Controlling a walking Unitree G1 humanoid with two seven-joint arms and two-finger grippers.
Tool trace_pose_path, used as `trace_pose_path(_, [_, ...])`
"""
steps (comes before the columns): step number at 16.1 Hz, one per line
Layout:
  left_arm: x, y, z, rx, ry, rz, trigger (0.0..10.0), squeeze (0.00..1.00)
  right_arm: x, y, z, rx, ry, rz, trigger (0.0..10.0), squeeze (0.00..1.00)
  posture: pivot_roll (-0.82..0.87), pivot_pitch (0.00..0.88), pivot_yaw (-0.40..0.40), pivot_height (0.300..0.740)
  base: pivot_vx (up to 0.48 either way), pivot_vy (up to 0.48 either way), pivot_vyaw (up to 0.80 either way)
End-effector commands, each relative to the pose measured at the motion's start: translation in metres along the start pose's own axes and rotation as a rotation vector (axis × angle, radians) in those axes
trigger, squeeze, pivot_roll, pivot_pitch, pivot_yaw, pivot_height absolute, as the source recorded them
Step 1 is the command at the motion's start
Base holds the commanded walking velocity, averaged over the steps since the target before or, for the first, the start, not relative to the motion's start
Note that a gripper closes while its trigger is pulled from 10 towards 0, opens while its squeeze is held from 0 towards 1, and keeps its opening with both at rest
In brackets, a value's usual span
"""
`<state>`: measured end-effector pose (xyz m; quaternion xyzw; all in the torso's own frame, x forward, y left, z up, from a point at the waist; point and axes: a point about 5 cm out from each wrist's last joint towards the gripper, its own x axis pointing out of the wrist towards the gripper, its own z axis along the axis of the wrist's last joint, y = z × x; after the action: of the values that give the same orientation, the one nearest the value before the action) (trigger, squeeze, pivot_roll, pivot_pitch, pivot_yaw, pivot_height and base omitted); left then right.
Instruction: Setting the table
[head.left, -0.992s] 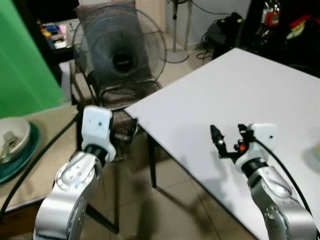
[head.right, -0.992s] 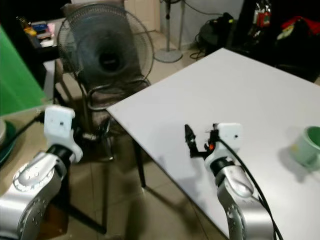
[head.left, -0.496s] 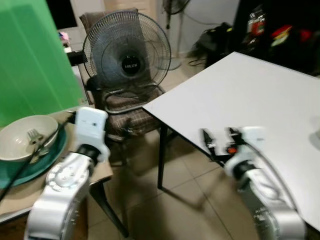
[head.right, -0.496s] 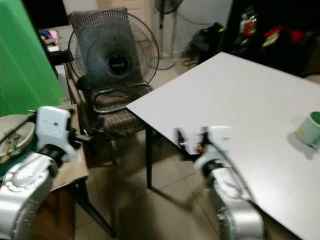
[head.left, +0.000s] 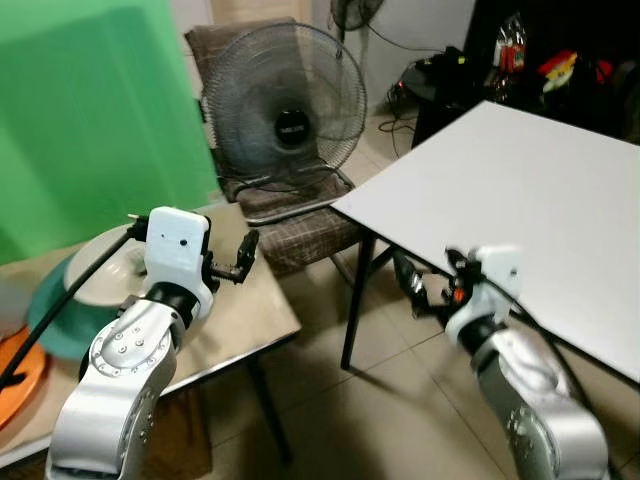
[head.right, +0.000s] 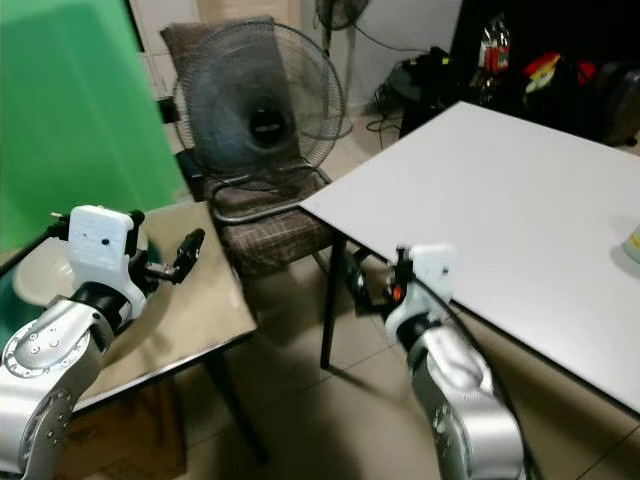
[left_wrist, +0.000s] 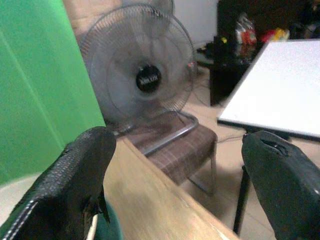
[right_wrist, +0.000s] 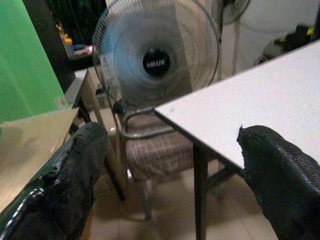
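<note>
A large white rectangular tabletop (head.left: 530, 210) is seen on black legs, its near corner pointing towards a brown checked chair with a chrome tube frame (head.left: 300, 215), on whose seat a dark grey round-caged electric fan (head.left: 285, 105) is stood. Beside the chair, a smaller wooden tabletop with a pale worn surface (head.left: 235, 300) is set against a bright green screen (head.left: 90, 120). Near the far edge of this wooden tabletop a cream-coloured bowl (head.left: 105, 275) is rested on a teal round plate (head.left: 55, 315), with an orange round plate (head.left: 15, 365) on the left beside it; these are blurred and partly hidden by the left arm. At the far right edge of the white tabletop a pale green cup (head.right: 632, 242) is just caught by the right eye view. The floor is laid with beige tiles (head.left: 380, 420), and dark bags and cluttered goods are piled in the far corner of the room behind the white tabletop. The left gripper (left_wrist: 180, 170) is held above the wooden tabletop, near its front right edge, its fingers (left_wrist: 75, 185) spread wide apart with nothing between them. The right gripper (right_wrist: 170, 175) is held in the air just off the near corner of the white tabletop, its fingers (right_wrist: 65, 180) likewise wide apart and gripping nothing.
</note>
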<state>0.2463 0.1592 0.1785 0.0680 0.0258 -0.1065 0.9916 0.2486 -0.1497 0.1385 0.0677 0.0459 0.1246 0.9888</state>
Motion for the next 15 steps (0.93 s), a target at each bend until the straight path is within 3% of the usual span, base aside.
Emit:
trace_pose_path(1, [-0.002, 0.003, 0.003, 0.011, -0.009, 0.024, 10.0, 0.0, 0.002, -0.004, 0.001, -0.005, 0.001, -0.002, 10.0, 0.0, -0.02, 0.011, 0.041, 0.74, 0.0, 0.356, 0.0])
trace_pose_path(4, [0.0, 0.004, 0.006, 0.016, -0.021, 0.041, 10.0, 0.0, 0.006, -0.004, 0.007, -0.051, -0.015, 0.025, 10.0, 0.0, -0.02, 0.008, 0.041, 0.74, 0.0, 0.326, 0.27])
trace_pose_path(11, [0.009, 0.009, 0.013, 0.025, -0.044, 0.068, 10.0, 0.0, 0.013, -0.008, 0.02, -0.049, -0.056, 0.034, 10.0, 0.0, -0.02, 0.011, 0.06, 0.74, 0.0, -0.414, 0.8])
trace_pose_path(15, [0.01, 0.013, 0.012, 0.023, -0.033, 0.104, 10.0, 0.0, 0.018, -0.02, 0.028, 0.022, -0.071, -0.033, 10.0, 0.0, -0.03, 0.012, 0.058, 0.74, 0.0, 0.0, 0.2])
